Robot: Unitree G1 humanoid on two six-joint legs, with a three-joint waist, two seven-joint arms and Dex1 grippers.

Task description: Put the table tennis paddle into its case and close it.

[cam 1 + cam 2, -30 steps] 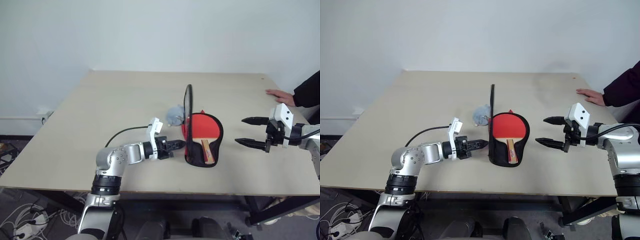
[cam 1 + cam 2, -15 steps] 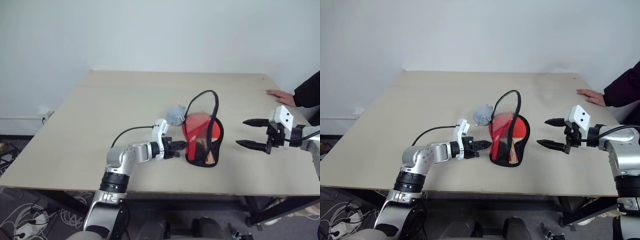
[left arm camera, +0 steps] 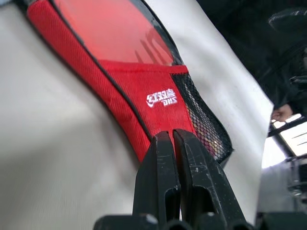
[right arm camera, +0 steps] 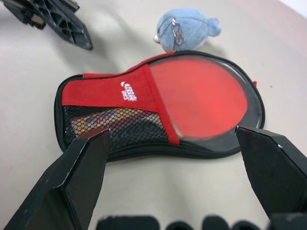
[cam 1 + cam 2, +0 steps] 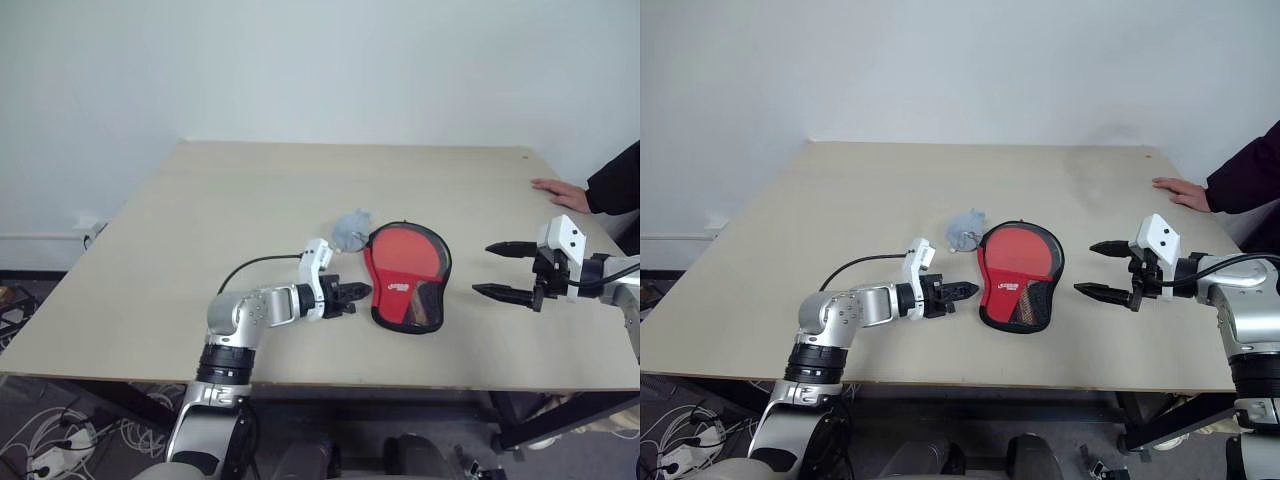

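The case (image 5: 405,275) lies flat on the table (image 5: 200,220) with its red, clear and mesh side up. Through its clear window I see the table tennis paddle's red face (image 4: 199,93); the handle (image 4: 112,120) shows through the black mesh. My left gripper (image 5: 365,291) is shut, holding nothing, its fingertips (image 3: 165,143) right at the case's red left edge. Right of the case, a short gap away, my right gripper (image 5: 481,268) hovers open and points at it.
A small blue-grey plush pendant (image 5: 350,228) with a metal clasp lies just left of the case's round end. A person's hand (image 5: 560,190) in a dark sleeve rests on the table's far right edge. Bare table stretches to the left and back.
The case's top flap, upright a second ago, has swung down to the right and now lies flat over the paddle. Both grippers have kept their states; the right one held still.
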